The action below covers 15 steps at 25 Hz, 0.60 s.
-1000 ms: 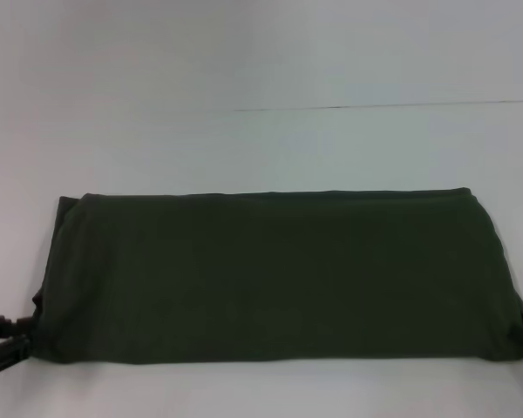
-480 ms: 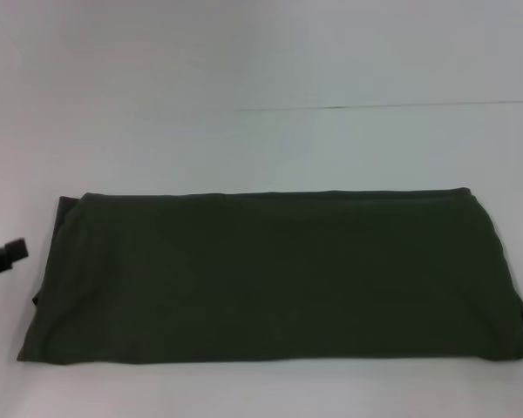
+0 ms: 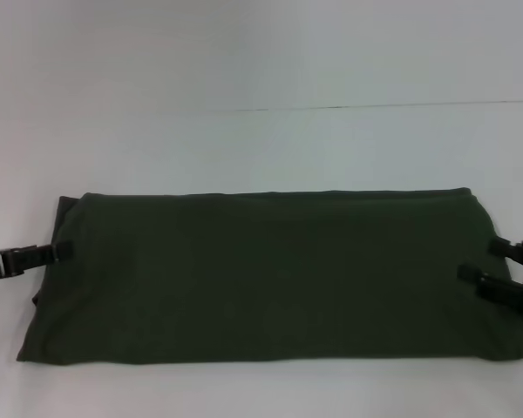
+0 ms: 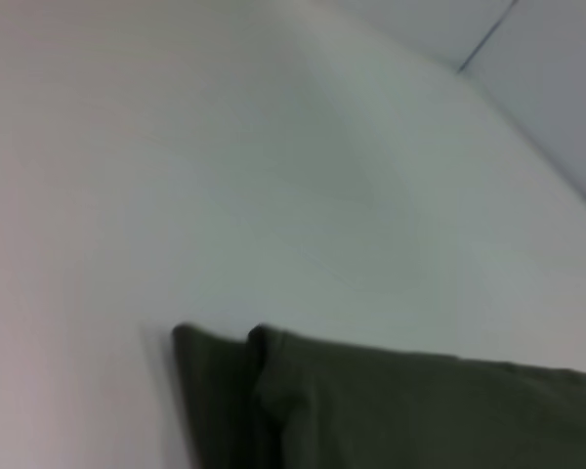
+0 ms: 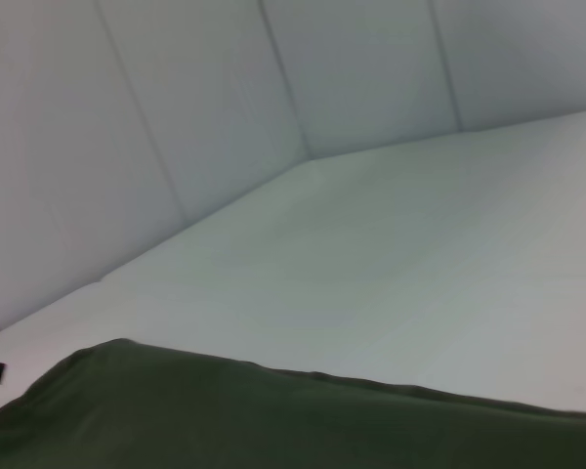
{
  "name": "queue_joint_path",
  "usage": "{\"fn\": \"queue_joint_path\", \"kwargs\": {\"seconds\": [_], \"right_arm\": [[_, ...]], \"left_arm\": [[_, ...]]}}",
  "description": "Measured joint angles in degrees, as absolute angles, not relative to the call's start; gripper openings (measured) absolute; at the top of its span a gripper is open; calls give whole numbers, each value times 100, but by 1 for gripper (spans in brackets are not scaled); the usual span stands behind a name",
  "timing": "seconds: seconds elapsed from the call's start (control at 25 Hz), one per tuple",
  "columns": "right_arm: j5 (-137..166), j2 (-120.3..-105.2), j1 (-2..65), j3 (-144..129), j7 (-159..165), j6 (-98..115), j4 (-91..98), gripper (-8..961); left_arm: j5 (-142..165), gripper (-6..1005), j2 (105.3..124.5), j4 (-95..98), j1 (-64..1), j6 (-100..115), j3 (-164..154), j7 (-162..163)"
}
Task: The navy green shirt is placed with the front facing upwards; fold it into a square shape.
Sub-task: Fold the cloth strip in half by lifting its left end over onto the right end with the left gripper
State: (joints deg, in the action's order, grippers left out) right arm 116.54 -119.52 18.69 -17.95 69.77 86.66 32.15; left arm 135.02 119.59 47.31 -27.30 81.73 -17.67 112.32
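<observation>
The navy green shirt (image 3: pixel 270 274) lies on the white table as a long folded band running left to right; its lettering and collar label are hidden. My left gripper (image 3: pixel 59 252) is at the band's left end, touching or just over its edge. My right gripper (image 3: pixel 486 262) is open over the band's right end, with one finger (image 3: pixel 500 246) farther back and one nearer (image 3: pixel 478 279). The left wrist view shows the shirt's left corner (image 4: pixel 371 410). The right wrist view shows the shirt's far edge (image 5: pixel 225 415).
The white table (image 3: pixel 261 148) stretches behind the shirt to a thin dark seam (image 3: pixel 383 106). A narrow strip of table shows in front of the shirt. Pale wall panels (image 5: pixel 225 98) stand beyond the table in the right wrist view.
Both grippers left the shirt's front corners, went out to the sides, and have come back in at the middle of each short end. The shirt has not moved.
</observation>
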Motion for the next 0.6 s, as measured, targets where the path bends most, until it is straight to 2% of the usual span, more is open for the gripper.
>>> {"fn": "queue_joint_path", "kwargs": {"seconds": [0.6], "right_arm": [[11672,-11953,2235,-2056,6980,8654,3137,862]], "left_arm": [[14021,795,11913,5057,-2846,8103,-2017,12795]]}}
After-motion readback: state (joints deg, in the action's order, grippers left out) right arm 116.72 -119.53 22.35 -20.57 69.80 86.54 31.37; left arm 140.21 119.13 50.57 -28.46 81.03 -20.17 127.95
